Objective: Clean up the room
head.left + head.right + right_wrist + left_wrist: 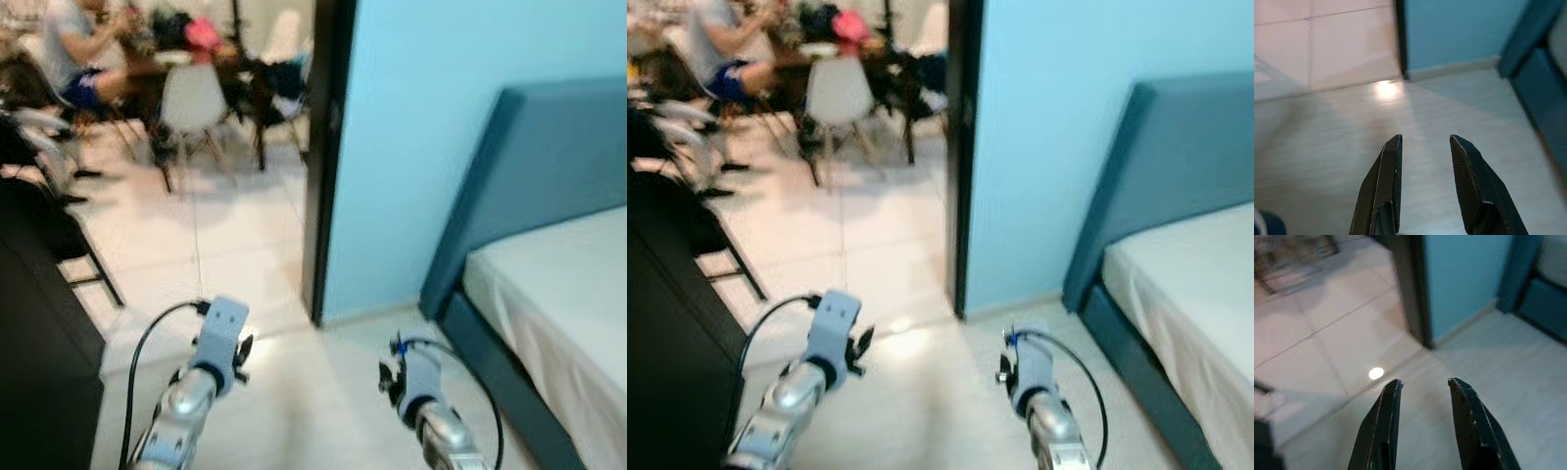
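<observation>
We are standing in the bedroom, looking down at pale floor with both arms held out low in front of us. Our left gripper (1421,418) is showing its two black fingers spread apart and holding nothing, and our right gripper (1422,181) is spread and empty too. Nothing to tidy is lying on the floor ahead; whatever needs clearing is, we are guessing, out past the doorway, though the view is blurred. The dark door frame (328,157) is rising just ahead against the light blue wall (411,147), and the blue bed (549,284) is sitting close on our right. Beyond the opening, a person (83,54) is sitting at a cluttered table near a white chair (193,103). The risk we are seeing: swinging through could clip the frame or the black cabinet (39,352) at our left.
</observation>
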Controlling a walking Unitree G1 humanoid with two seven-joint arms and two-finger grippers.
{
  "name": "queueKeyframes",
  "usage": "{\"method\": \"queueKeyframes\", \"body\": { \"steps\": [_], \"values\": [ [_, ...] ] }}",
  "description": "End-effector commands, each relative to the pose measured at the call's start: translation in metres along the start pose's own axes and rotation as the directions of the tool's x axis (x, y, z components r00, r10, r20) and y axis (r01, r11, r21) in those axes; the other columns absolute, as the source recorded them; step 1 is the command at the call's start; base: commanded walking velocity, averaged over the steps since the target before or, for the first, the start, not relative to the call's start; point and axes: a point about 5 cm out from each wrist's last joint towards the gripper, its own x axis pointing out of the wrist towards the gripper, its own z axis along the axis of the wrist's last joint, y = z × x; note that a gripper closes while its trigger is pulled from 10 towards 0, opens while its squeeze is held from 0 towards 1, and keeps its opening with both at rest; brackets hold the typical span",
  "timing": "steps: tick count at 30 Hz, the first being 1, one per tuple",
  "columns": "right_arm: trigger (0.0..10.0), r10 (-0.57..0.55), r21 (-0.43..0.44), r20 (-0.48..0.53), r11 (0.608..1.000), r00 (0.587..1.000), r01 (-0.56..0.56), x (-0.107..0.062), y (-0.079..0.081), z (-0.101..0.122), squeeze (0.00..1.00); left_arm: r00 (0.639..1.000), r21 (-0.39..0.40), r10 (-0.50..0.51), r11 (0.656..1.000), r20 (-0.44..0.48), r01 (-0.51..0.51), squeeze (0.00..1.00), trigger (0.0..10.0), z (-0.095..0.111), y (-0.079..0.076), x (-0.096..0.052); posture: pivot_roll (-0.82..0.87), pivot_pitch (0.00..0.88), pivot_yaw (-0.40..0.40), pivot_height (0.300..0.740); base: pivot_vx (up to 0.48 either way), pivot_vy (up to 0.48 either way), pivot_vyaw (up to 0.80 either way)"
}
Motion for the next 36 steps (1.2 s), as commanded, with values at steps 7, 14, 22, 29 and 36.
{"method": "queueKeyframes", "body": {
  "steps": [7,14,22,29,36],
  "values": [
    [10.0,-0.008,0.026,-0.008,1.0,1.0,0.008,-0.005,-0.001,-0.005,0.0,0.999,-0.039,-0.016,0.999,0.045,0.018,0.0,10.0,0.007,-0.001,-0.001,0.03,0.023,-0.005,0.74,0.0,0.0,-0.8],
    [10.0,-0.015,0.044,-0.001,0.999,1.0,0.015,-0.009,0.001,-0.005,0.0,0.994,-0.118,-0.055,0.991,0.091,0.065,0.0,10.0,0.012,-0.004,-0.003,0.03,0.026,0.008,0.74,0.0,0.0,-0.8],
    [10.0,-0.049,0.056,0.018,0.997,0.999,0.048,-0.014,-0.003,-0.004,0.0,0.991,-0.146,-0.077,0.985,0.109,0.093,0.0,10.0,0.014,-0.008,-0.004,0.03,0.026,0.019,0.74,0.0,0.0,-0.8],
    [10.0,-0.061,0.056,0.025,0.997,0.998,0.059,-0.015,-0.005,-0.003,0.0,0.99,-0.141,-0.068,0.986,0.12,0.085,0.0,10.0,0.015,-0.008,-0.004,0.03,0.026,0.02,0.74,0.0,0.0,-0.8],
    [10.0,-0.074,0.057,0.034,0.996,0.997,0.072,-0.019,-0.006,0.001,0.0,0.988,-0.177,-0.076,0.979,0.137,0.1,0.0,10.0,0.018,-0.008,-0.004,0.02,0.024,0.018,0.74,0.0,0.0,-0.8]
  ]
}}
